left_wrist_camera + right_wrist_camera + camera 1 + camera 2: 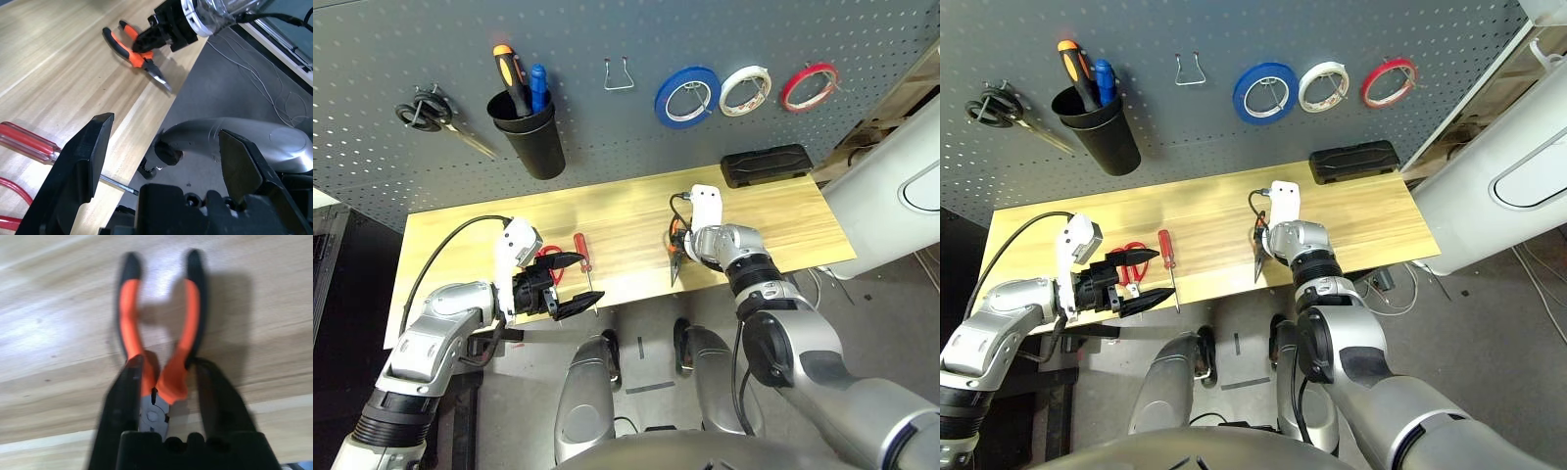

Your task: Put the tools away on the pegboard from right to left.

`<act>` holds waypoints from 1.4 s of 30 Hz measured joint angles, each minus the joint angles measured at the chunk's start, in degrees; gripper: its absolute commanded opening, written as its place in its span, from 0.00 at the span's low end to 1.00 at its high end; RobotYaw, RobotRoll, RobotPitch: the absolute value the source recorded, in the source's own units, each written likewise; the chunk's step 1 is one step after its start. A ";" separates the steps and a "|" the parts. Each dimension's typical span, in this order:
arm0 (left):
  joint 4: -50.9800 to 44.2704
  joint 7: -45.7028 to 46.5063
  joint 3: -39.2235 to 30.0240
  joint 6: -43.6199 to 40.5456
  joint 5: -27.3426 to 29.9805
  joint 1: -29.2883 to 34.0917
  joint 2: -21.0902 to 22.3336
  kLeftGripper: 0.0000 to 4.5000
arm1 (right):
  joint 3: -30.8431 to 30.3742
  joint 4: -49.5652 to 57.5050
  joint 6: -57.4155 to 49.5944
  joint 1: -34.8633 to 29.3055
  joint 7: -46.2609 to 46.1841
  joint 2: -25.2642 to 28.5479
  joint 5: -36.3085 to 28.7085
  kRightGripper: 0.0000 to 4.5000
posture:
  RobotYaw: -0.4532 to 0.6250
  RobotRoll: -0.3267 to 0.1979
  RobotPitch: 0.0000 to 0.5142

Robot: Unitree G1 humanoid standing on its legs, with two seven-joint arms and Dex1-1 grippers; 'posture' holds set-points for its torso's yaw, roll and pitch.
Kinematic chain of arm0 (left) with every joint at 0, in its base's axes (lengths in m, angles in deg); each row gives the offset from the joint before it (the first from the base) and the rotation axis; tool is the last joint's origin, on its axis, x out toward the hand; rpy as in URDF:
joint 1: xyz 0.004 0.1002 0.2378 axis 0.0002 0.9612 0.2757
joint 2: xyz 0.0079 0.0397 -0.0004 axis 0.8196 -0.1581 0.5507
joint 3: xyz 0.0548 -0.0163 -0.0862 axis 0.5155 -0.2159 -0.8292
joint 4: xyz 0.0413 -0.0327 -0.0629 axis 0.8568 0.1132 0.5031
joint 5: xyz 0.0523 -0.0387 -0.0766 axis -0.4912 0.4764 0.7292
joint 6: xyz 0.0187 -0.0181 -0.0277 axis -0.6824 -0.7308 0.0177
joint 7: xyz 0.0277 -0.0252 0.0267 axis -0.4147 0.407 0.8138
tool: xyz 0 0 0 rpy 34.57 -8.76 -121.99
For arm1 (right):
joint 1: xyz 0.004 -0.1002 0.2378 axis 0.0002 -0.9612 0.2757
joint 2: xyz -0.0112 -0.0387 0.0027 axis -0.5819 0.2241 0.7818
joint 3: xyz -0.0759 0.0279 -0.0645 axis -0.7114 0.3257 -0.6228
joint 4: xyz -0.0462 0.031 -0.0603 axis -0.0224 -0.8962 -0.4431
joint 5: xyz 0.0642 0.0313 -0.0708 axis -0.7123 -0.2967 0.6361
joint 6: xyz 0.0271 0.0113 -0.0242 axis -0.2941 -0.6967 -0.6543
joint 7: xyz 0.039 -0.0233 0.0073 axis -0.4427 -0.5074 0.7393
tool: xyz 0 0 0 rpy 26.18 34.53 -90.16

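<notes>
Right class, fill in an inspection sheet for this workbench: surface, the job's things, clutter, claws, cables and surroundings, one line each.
Surface: light wooden table, in front of the grey pegboard.
Job's things: orange-handled pliers at the table's near edge; red-handled screwdriver and red-handled scissors lie on the table's left part; red tape ring hangs on the pegboard.
Clutter: blue tape roll, white tape roll, black-handled scissors, black cup holding tools, black box.
Claws: left claw open, empty; right claw closing around the pliers near the pivot.
Cables: black cable on the left arm.
Surroundings: grey floor, white machine at right.
</notes>
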 measured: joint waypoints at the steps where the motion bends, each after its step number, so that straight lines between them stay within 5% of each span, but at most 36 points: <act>1: 0.01 0.09 0.02 -0.01 0.00 -0.25 -0.10 1.00 | 0.01 -0.12 0.03 0.00 -0.12 0.09 -0.01 0.15 | 0.42 0.62 0.49; 2: 0.07 0.10 0.05 -0.01 0.00 -0.53 -0.18 1.00 | 0.02 -0.07 0.01 0.02 -0.14 0.26 -0.14 0.08 | 0.42 0.62 0.48; 11: 1.80 0.08 0.71 0.78 -0.08 -3.71 -1.20 1.00 | -0.21 6.74 -3.84 -3.00 -0.21 1.14 -0.97 0.08 | 0.39 0.62 0.42; 23: 5.39 0.26 0.22 3.12 -0.10 -6.42 -2.28 1.00 | -8.78 46.08 -18.07 -15.57 11.93 10.08 -4.03 0.08 | 0.35 0.62 0.33; 31: 5.34 2.73 -6.54 4.23 2.53 -5.42 -3.38 1.00 | -15.85 63.47 -9.50 -24.17 31.73 21.22 -9.60 0.08 | 0.37 0.62 0.23; 42: 6.48 3.96 -15.08 4.91 6.75 -7.26 -2.85 1.00 | -12.91 66.78 -0.98 -23.87 41.16 22.66 -17.24 0.08 | 0.42 0.62 0.14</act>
